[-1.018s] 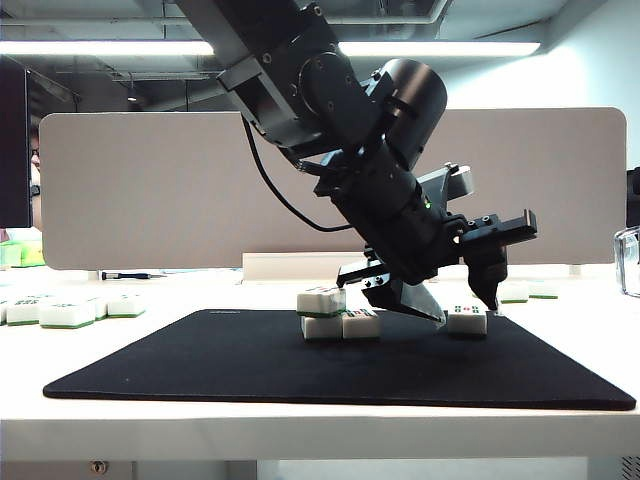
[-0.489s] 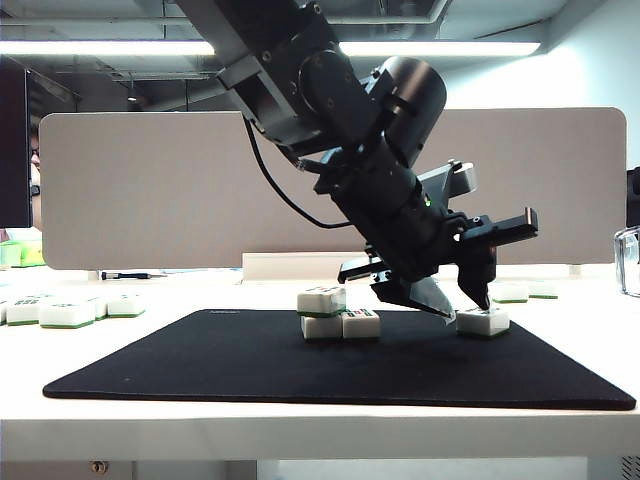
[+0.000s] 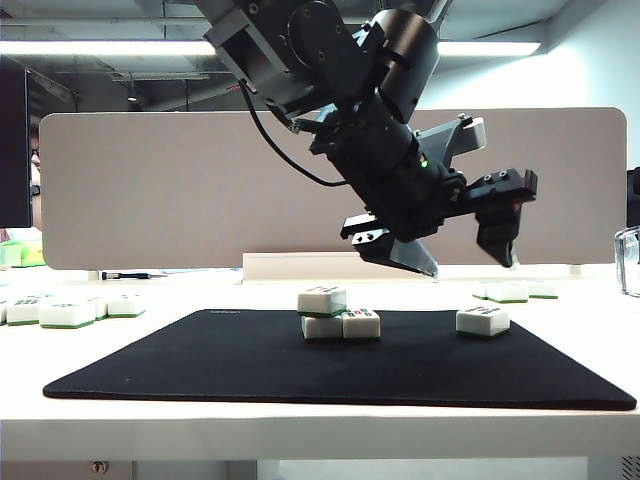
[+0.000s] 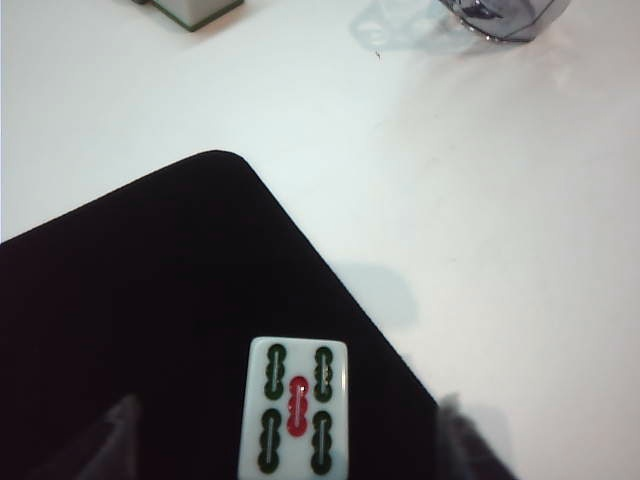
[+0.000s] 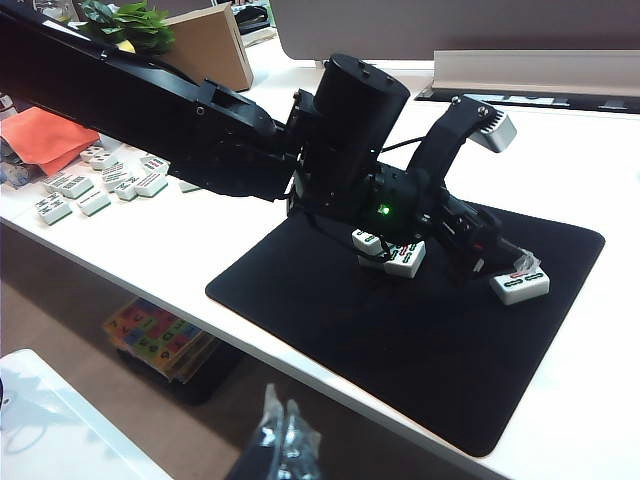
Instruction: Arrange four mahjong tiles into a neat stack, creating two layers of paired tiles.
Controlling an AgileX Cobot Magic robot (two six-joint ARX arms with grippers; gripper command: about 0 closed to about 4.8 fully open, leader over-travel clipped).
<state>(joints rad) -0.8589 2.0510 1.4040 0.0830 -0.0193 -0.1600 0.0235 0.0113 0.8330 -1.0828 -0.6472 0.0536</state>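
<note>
Left gripper [image 3: 455, 258] wide open, empty, above lone tile [image 3: 483, 320]; right gripper [image 5: 283, 432] fingers unclear. Regrasp squarely, centre over stack [image 3: 338, 312].

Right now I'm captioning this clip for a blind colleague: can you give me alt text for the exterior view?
The left gripper, jaws open, hangs above a black mat. On the mat sit three stacked mahjong tiles, two side by side with one on top, and to their right a lone fourth tile. More tiles lie on the white table off the mat.
</note>
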